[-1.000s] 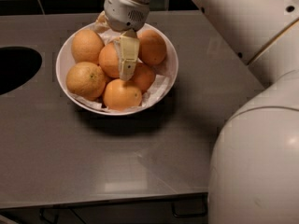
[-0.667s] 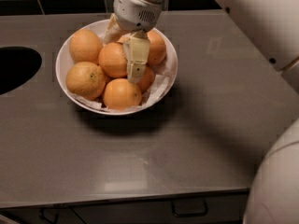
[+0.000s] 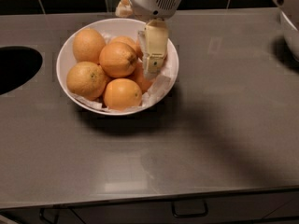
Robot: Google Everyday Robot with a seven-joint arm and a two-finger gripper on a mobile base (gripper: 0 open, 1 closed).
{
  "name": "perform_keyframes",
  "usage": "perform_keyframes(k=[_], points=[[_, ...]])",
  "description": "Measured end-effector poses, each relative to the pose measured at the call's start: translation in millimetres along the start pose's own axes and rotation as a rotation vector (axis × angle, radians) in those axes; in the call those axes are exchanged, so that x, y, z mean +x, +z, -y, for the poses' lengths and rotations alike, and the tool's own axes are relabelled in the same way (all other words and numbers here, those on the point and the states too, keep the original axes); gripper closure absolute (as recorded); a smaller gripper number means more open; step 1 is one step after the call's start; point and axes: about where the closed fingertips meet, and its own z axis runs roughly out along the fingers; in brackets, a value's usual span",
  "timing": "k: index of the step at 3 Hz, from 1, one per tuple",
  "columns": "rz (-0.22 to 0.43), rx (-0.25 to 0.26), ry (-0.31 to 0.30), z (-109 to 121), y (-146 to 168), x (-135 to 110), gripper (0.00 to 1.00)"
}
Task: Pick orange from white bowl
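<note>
The white bowl [image 3: 65, 59] with crumpled paper lining stands at the back left of the grey counter and holds several oranges. A deep orange one [image 3: 117, 59] lies on top in the middle, with paler ones to its left and front. My gripper [image 3: 138, 41] hangs over the bowl's right back part, open. One cream finger [image 3: 154, 45] reaches down at the right of the middle orange, over a darker orange [image 3: 140, 80] that is partly hidden. The other finger [image 3: 123, 4] shows behind the bowl's back rim. Nothing is held.
A dark round opening [image 3: 16, 69] lies in the counter at the left. A black tiled wall runs along the back. Part of my white arm [image 3: 289, 27] shows at the upper right. A drawer handle [image 3: 189, 210] sits below the counter's front edge.
The gripper has shifted a little to the right over the bowl. My large white arm body has left the right side of the view. The oranges and the bowl have not moved.
</note>
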Motion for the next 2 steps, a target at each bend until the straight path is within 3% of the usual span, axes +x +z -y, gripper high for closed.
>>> perform_keyframes(k=[2], points=[[0.016, -0.012, -0.078, 25.8, 9.1, -8.9, 0.0]])
